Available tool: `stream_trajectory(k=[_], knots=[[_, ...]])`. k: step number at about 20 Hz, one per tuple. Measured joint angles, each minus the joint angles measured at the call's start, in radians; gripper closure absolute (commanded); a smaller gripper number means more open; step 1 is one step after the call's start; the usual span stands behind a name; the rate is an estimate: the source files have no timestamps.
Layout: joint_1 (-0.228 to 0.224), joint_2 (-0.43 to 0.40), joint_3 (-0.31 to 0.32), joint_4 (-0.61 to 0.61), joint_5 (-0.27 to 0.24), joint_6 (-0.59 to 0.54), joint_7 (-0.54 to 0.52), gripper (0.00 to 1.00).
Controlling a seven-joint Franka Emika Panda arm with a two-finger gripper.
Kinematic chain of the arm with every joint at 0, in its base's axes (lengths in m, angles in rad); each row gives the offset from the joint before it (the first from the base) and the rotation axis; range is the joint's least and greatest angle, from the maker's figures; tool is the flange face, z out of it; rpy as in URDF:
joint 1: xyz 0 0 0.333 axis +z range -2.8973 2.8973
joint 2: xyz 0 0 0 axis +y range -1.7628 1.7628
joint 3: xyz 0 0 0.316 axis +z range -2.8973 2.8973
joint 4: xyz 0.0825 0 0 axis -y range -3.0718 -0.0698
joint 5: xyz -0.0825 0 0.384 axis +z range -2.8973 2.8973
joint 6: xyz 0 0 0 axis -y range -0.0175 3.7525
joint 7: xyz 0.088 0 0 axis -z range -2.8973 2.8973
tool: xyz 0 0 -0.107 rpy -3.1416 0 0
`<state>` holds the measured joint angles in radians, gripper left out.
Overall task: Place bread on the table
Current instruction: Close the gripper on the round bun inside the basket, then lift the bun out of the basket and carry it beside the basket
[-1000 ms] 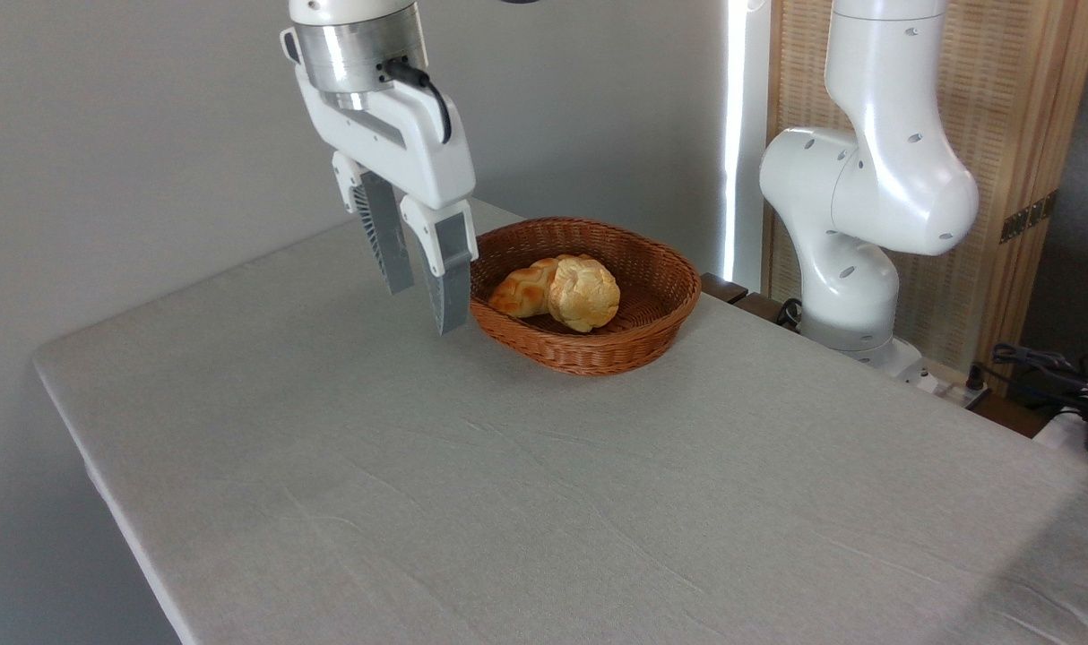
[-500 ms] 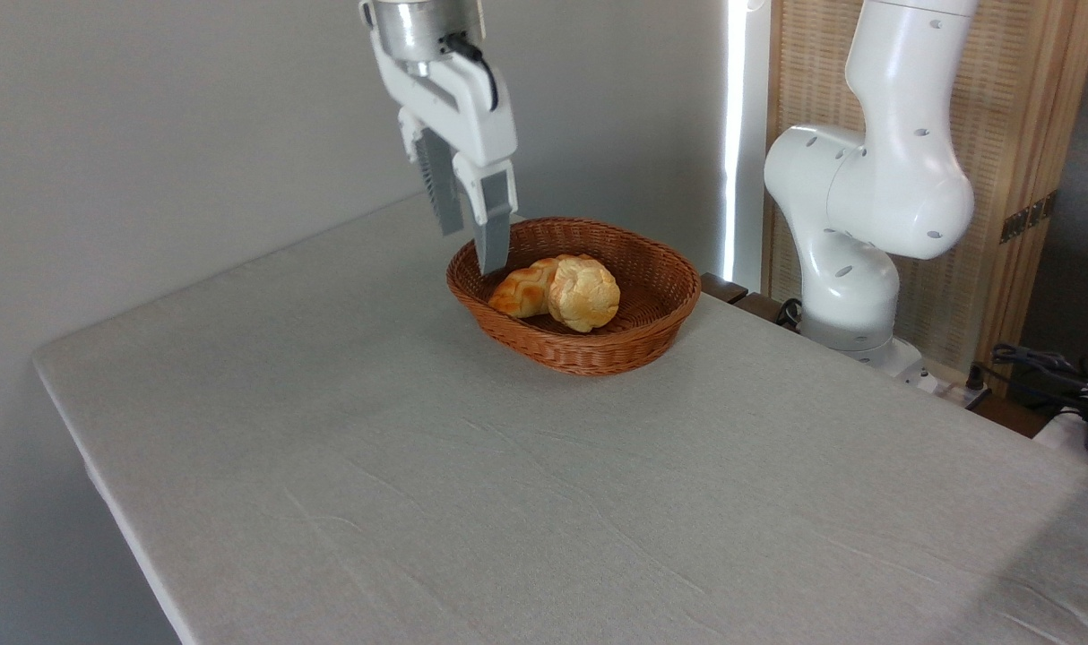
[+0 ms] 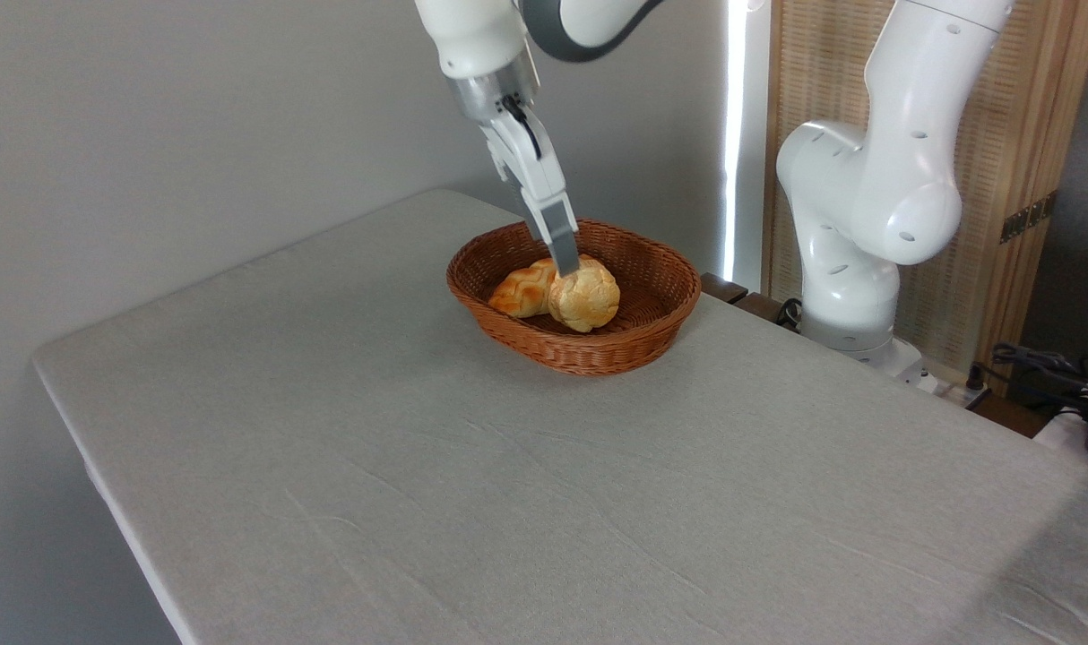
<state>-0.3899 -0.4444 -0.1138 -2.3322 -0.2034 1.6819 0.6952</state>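
The bread (image 3: 587,300), a round golden-yellow bun with a cracked crust, lies in the brown wicker basket (image 3: 598,360) at the back of the table (image 3: 401,466). My gripper (image 3: 567,267) reaches down into the basket, turned edge-on to the camera. Its tip sits at the bun's upper left edge, between the bun and the loaf beside it. The near finger (image 3: 557,235) shows in full; the other is partly hidden behind it. Nothing is held, and I read the gripper as open.
A longer braided golden-brown loaf (image 3: 519,292) lies against the bun on its left in the basket. The arm's white base (image 3: 853,269) stands off the table's back right, with cables (image 3: 1046,367) at the far right. The grey cloth spreads wide in front of the basket.
The gripper has swung from the table left of the basket up and rightward, then down into the basket, turning edge-on. The bun and loaf have not moved.
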Motion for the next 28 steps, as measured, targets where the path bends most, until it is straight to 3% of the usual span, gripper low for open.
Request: stream_trajectory(k=[5, 6, 7, 8, 9, 12, 28], knots=[[-0.015, -0.007, 0.014, -0.093, 0.042, 0.061, 0.002, 0.02], [-0.015, -0.007, 0.015, -0.113, 0.045, 0.091, 0.003, 0.25], [-0.015, -0.007, 0.015, -0.13, 0.046, 0.116, 0.003, 0.59], [-0.015, -0.007, 0.016, -0.14, 0.046, 0.133, 0.004, 0.74], [-0.015, -0.007, 0.016, -0.147, 0.046, 0.145, 0.004, 0.82], [-0.015, -0.007, 0.022, -0.149, 0.046, 0.153, 0.005, 0.85], [-0.014, -0.008, 0.045, -0.131, 0.047, 0.1, 0.018, 0.85]])
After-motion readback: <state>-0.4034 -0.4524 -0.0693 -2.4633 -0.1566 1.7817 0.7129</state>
